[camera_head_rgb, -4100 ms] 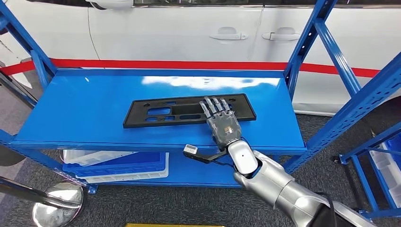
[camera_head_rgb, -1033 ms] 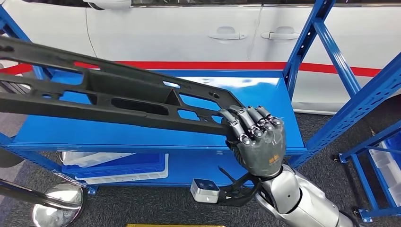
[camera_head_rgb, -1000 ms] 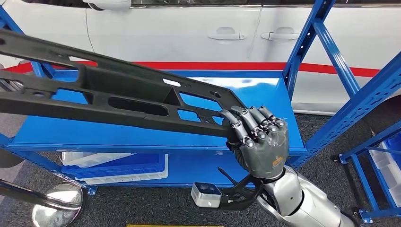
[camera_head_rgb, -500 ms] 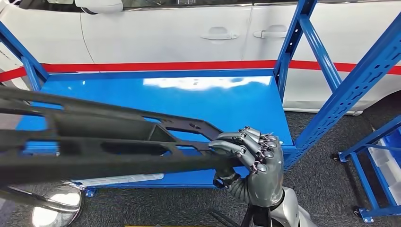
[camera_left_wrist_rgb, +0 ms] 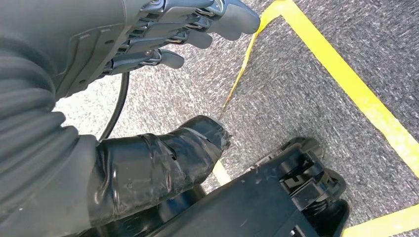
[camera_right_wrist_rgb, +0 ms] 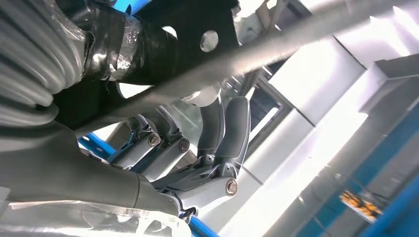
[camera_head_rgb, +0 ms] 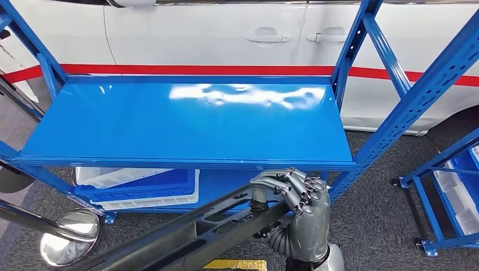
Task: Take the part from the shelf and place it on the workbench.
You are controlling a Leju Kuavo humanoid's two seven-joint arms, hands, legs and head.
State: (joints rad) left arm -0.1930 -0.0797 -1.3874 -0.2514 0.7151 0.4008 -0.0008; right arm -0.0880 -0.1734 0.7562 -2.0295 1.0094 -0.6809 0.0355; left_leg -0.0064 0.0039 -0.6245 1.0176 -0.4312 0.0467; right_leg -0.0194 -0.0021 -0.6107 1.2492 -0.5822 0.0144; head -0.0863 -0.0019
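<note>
Beyond the right hand stands the blue shelf, its top board glossy. On the lower board, left of the hand, lie stacked blue and white bins.

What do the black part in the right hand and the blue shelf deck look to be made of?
Black part: likely moulded plastic, matte, with formed cut-outs and ribs; the right hand holds one end. Shelf deck: probably painted sheet metal, glossy blue, mirroring a bright glare patch.
</note>
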